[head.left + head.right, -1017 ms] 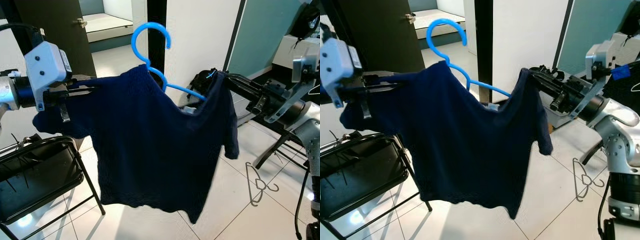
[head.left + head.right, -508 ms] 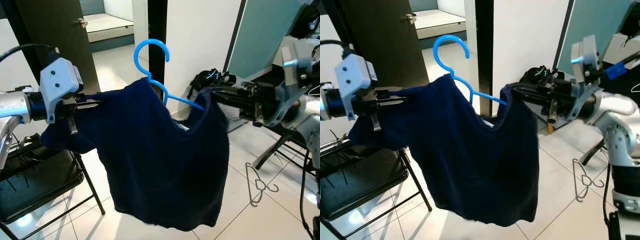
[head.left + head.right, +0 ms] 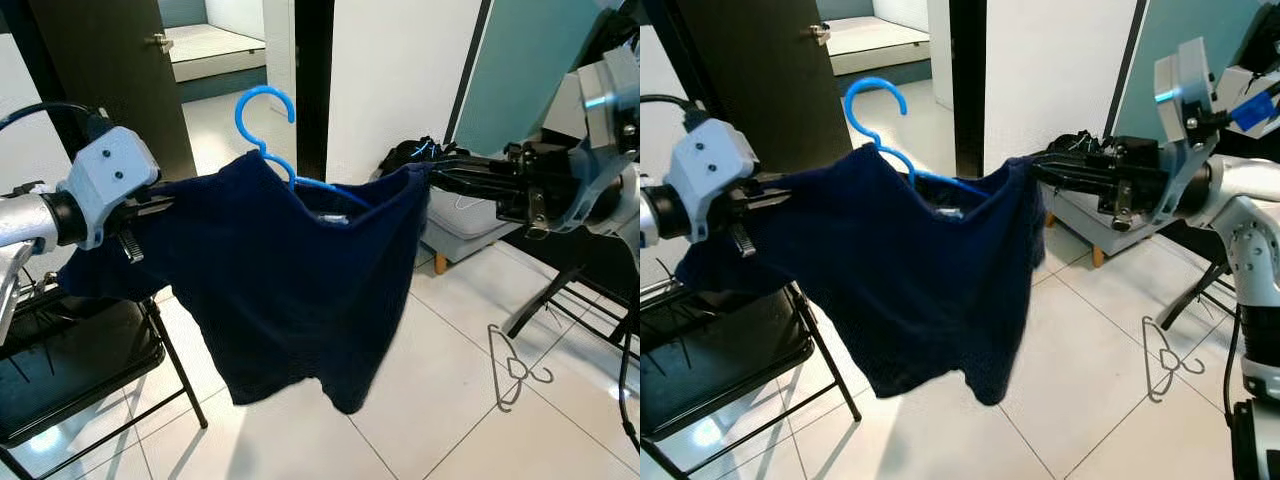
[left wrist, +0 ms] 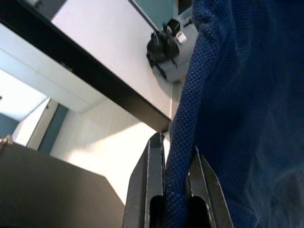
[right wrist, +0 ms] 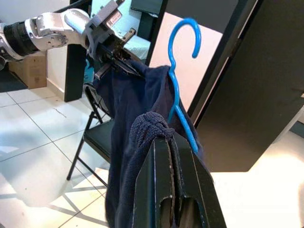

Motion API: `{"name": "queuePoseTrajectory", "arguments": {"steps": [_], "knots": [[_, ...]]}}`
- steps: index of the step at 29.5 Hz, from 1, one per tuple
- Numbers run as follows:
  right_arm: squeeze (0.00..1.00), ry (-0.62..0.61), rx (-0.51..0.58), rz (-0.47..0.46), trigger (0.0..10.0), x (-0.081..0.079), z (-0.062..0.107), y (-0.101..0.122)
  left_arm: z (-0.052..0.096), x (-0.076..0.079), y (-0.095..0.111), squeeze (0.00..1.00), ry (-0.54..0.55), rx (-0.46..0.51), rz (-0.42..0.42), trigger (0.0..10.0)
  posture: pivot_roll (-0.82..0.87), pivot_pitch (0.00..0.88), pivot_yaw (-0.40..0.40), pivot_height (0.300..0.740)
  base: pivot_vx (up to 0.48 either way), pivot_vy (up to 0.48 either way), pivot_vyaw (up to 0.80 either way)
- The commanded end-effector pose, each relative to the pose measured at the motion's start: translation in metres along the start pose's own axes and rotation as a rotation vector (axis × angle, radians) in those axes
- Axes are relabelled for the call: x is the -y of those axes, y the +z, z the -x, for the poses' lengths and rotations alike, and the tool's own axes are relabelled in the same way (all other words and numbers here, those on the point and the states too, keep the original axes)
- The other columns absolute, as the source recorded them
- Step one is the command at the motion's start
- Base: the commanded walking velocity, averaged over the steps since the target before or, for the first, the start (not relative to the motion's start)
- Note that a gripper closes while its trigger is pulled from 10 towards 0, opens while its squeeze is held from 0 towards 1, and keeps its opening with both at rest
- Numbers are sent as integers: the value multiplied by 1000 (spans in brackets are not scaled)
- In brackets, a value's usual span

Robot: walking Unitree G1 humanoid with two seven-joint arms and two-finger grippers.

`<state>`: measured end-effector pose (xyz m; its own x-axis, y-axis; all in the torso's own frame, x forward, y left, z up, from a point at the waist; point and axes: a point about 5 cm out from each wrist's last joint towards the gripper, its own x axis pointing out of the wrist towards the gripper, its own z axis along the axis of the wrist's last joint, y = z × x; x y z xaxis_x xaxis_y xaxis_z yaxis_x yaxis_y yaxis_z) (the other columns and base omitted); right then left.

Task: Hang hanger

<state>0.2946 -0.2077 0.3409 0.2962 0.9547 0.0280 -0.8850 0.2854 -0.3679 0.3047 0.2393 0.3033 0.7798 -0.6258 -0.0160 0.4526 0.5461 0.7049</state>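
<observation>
White tiled floor (image 3: 440, 360), black folding chair (image 3: 70, 350), dark door (image 3: 110, 60)

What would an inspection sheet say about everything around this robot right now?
Surface: glossy white tiled floor; no table.
Job's things: blue hanger inside a dark blue sweater, held stretched in mid-air between both arms.
Clutter: black folding chair at the robot's left; bare wire hanger on the floor; black bag by the wall.
Grippers: left gripper shut on one sweater edge; right gripper shut on the other.
Cables: black cable at the left arm.
Surroundings: dark door, white wall.
</observation>
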Motion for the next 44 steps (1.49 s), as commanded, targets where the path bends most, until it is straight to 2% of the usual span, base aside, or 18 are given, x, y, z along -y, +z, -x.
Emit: {"name": "queuePoseTrajectory", "arguments": {"steps": [1, 2, 4, 5, 7, 12, 15, 16, 17, 18, 21, 22, 24, 25, 27, 36, 43, 44], "knots": [[0, 21, -7, 29, 0, 1, -7, 2, -8, 18, 22, 0, -45, 185, 75, 0, -2, 0, -33, 740, 0, 0, 0], [0, 21, -7, 29, 0, 1, -7, 2, -8, 18, 22, 0, -45, 185, 75, 0, -2, 0, -33, 740, 0, 0, 0], [0, 24, -16, 30, 0, 4, -11, -1, -13, 41, 44, 0, -141, 340, 131, 0, -1, 0, -43, 740, 0, 0, 0], [0, 24, -16, 30, 0, 4, -11, -1, -13, 41, 44, 0, -141, 340, 131, 0, -1, 0, -43, 740, 0, 0, 0], [0, 29, -28, 32, 0, 7, -13, -2, -13, 58, 54, 0, -243, 407, 152, 0, -1, 0, -45, 740, 0, 0, 0], [0, 22, -48, 47, 0, 12, -10, -1, -5, 65, 54, 0, -351, 382, 137, 0, 1, 0, -53, 740, 0, 0, 0], [0, 18, -50, 50, 0, 13, -9, 0, -4, 65, 53, 0, -368, 371, 131, 0, 1, 0, -53, 740, 0, 0, 0], [0, 3, -54, 61, 0, 16, -5, 2, 1, 64, 48, 0, -406, 320, 99, 275, 3, 0, -52, 740, 0, 0, 0], [0, 3, -54, 61, 0, 16, -5, 2, 1, 64, 48, 0, -406, 320, 99, 275, 3, 0, -52, 740, 0, 0, 0], [0, -11, -55, 71, 0, 19, -2, 5, 4, 62, 42, 0, -430, 262, 70, 588, 3, 0, -51, 740, 0, 0, 0], [0, -19, -56, 78, 0, 20, 0, 6, 7, 61, 39, 0, -443, 223, 52, 588, 3, 0, -51, 740, 0, 0, 0], [0, -26, -54, 83, 0, 21, 4, 9, 9, 58, 29, 0, -447, 157, 16, 275, 2, 0, -48, 740, 0, 0, 0], [0, -26, -54, 83, 0, 21, 4, 9, 9, 58, 29, 0, -447, 157, 16, 275, 2, 0, -48, 740, 0, 0, 0], [0, -28, -52, 86, 0, 22, 8, 12, 11, 55, 22, 0, -444, 103, -10, 78, -2, 0, -45, 740, 0, 0, 0], [0, -15, -59, 82, 0, 20, 13, 14, 14, 51, 16, 0, -442, 57, -34, 0, -4, 0, -44, 740, 0, 0, 0], [0, 64, -128, 46, 0, 13, 28, 10, 23, 40, 13, 0, -484, 13, -65, 0, -5, 0, -40, 740, 0, 0, 0], [0, 147, -167, 14, 0, 5, 24, 1, 24, 37, 19, 0, -524, 45, -26, 118, -2, 0, -36, 740, 0, 0, 0], [0, 195, -217, -1, 0, -1, 25, -6, 25, 30, 20, 0, -513, 43, 0, 0, -1, 0, -37, 740, 0, 0, 0]]}}
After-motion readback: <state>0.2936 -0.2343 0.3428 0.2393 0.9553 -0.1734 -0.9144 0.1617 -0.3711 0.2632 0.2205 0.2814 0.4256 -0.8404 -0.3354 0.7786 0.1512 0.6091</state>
